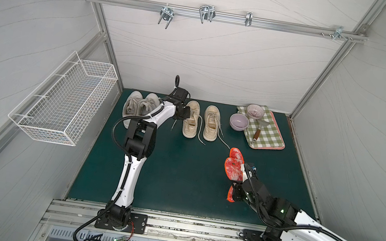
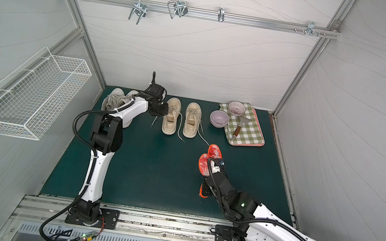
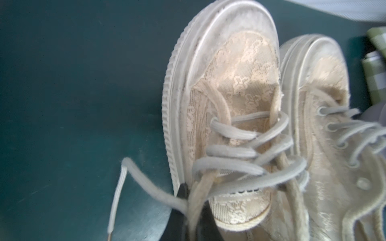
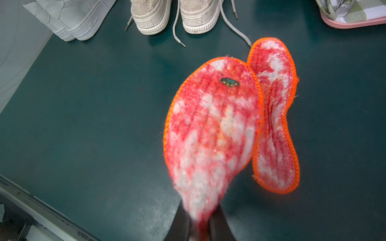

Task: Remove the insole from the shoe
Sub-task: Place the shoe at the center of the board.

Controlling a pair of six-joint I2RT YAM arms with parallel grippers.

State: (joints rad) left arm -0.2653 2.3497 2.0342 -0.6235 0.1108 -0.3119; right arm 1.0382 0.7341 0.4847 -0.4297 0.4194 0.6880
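Note:
My right gripper (image 4: 198,217) is shut on one end of a red-and-white insole (image 4: 211,129) with an orange rim and holds it above the green mat, in both top views (image 1: 231,170) (image 2: 203,164). A matching insole (image 4: 275,125) lies flat on the mat just beside it. My left gripper (image 3: 195,200) is shut on the laced side edge of the left beige shoe (image 3: 229,94), at the back of the mat (image 1: 190,120) (image 2: 171,116). A lace crosses the jaws. The inside of the shoe is partly visible.
The second beige shoe (image 1: 211,124) stands right beside the held one. A white sneaker pair (image 1: 136,107) is at the back left. Two bowls (image 1: 238,122) (image 1: 255,110), a spatula (image 1: 256,134) and a checked cloth (image 1: 270,138) sit at the back right. A wire basket (image 1: 67,98) hangs on the left wall.

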